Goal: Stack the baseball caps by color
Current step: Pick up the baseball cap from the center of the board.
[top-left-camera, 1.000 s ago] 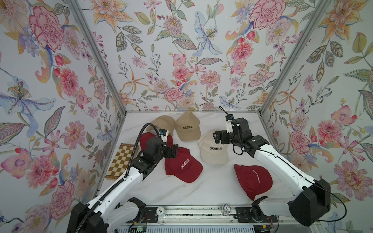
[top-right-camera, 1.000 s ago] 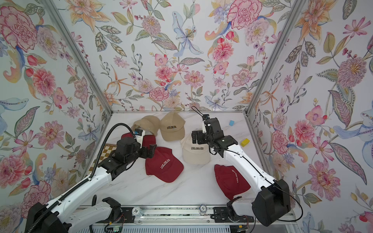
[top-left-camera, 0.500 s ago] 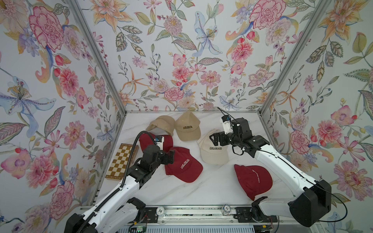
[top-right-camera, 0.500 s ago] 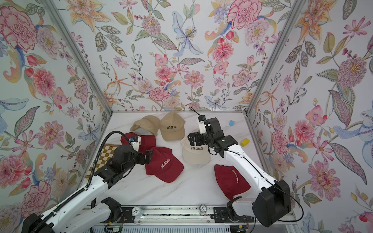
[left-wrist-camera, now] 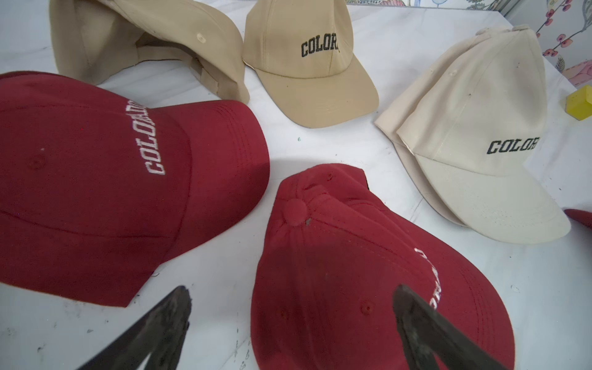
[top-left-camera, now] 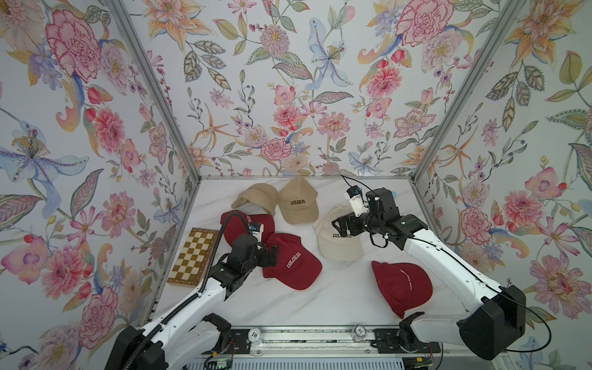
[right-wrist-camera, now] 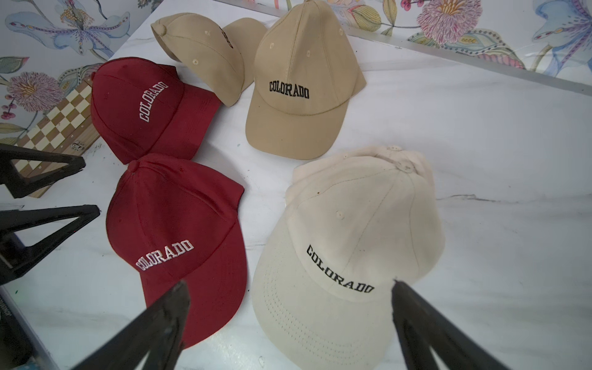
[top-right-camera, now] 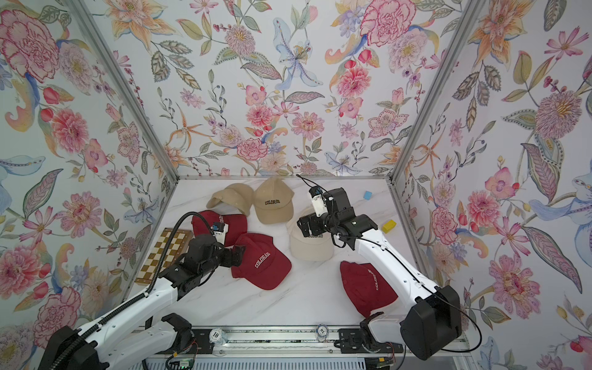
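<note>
A: The left gripper [left-wrist-camera: 290,288] is spread wide, holding nothing, low over the back of the middle red cap [top-left-camera: 294,262].
B: The right gripper [right-wrist-camera: 288,283] gapes too, empty, above the stacked cream caps [top-left-camera: 339,246], mid-table. The tan caps [top-left-camera: 298,201] sit side by side at the back; another red cap [top-left-camera: 400,285] lies alone, front right.

Top views high in front, looking down, wrist views low, close, both showing cream caps [left-wrist-camera: 474,112]

Bright, even light with soft shadows; wrist views bend at edges, near gripper tips blurred.
</note>
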Robot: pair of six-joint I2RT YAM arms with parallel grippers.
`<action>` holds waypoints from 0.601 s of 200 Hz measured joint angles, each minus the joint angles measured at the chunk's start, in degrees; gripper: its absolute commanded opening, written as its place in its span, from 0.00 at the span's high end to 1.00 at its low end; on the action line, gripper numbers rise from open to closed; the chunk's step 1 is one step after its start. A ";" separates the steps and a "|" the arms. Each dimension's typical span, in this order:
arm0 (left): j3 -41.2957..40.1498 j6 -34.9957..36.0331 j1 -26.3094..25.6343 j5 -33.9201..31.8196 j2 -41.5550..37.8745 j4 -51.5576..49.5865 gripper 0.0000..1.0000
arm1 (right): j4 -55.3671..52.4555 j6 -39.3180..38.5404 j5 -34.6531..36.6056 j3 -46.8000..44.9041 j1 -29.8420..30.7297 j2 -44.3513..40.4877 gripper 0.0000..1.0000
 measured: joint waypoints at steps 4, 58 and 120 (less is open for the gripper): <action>0.00 0.02 0.00 0.28 0.83 0.59 0.00 | -0.02 -0.17 0.00 0.00 0.04 0.02 0.01; 0.59 0.63 1.09 5.40 12.15 5.31 0.00 | 0.02 -2.73 0.59 0.02 1.33 -0.15 0.01; 4.04 4.44 4.42 14.32 16.90 7.48 0.00 | 1.29 -5.51 2.91 -1.11 2.19 -2.25 0.01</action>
